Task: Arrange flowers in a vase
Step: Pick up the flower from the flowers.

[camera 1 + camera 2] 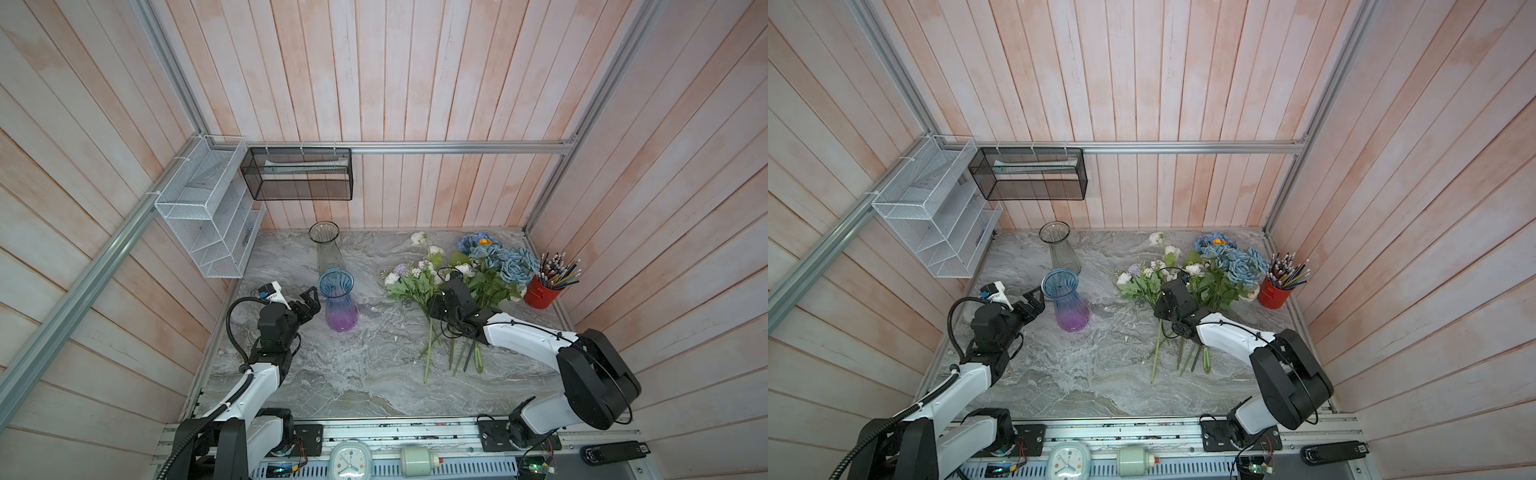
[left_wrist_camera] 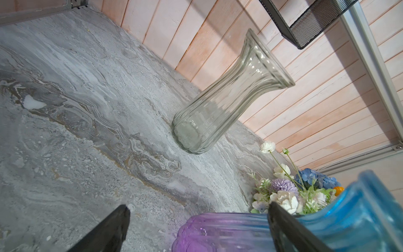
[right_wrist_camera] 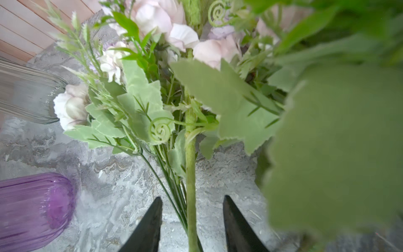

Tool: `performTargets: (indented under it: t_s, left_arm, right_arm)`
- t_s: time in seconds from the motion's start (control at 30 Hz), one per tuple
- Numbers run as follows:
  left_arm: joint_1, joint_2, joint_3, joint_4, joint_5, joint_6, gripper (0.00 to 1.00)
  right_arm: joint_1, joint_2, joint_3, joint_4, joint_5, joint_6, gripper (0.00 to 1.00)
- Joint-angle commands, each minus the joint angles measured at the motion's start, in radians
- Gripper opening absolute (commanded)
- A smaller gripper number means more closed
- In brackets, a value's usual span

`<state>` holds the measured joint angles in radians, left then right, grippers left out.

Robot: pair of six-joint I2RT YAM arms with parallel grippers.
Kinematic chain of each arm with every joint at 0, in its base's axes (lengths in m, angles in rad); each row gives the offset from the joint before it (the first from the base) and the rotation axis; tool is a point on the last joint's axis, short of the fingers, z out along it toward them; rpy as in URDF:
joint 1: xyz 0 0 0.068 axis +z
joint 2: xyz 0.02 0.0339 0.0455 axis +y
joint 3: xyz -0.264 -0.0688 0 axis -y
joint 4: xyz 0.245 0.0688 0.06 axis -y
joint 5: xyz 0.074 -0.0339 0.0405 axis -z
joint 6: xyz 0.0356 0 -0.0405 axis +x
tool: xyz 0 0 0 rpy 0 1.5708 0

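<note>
Our right gripper [image 3: 192, 197] stands open astride the thick green stem [image 3: 190, 165], so we should close squarely, perhaps catching the thin sprigs [image 3: 172, 196] alongside; our left gripper [image 2: 197, 205] gapes.

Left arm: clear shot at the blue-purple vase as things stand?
Probably yes. The left claw is open and right beside the blue-purple vase, with nothing between them. The clear vase stands apart, farther back, and looks out of the way.
</note>
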<state>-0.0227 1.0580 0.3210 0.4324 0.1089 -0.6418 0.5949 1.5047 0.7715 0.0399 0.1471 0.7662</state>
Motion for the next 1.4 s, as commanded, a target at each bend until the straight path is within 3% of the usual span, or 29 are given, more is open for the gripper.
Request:
performTargets:
  t_s: [0.0,0.47,0.73,0.87,1.0,1.13,1.37]
  left_arm:
    - [-0.006,-0.022,-0.023,-0.007,0.013,-0.013,1.0]
    - [-0.003,-0.022,-0.013,-0.035,-0.029,0.024,1.0]
    - [0.005,0.028,0.039,-0.037,-0.024,0.052,1.0]
    - [0.013,0.046,0.062,-0.032,-0.026,0.048,1.0]
    - [0.019,0.088,0.104,-0.035,-0.014,0.045,1.0]
    - [0.026,0.147,0.147,-0.039,-0.016,0.013,1.0]
    - [0.028,0.248,0.216,-0.014,0.052,-0.058,1.0]
  right_arm:
    - [-0.032,0.03,-0.031,0.067,-0.056,0.063,0.37]
    - [-0.06,0.043,-0.061,0.131,-0.139,0.065,0.0]
    - [-0.069,-0.05,-0.068,0.099,-0.102,0.012,0.0]
    - [-0.076,-0.127,-0.032,0.069,-0.138,-0.088,0.0]
    - [-0.078,-0.244,0.001,0.05,-0.098,-0.171,0.0]
    - [-0.104,-0.34,0.032,0.047,-0.083,-0.219,0.0]
    - [-0.133,-0.367,0.128,0.048,-0.1,-0.322,0.0]
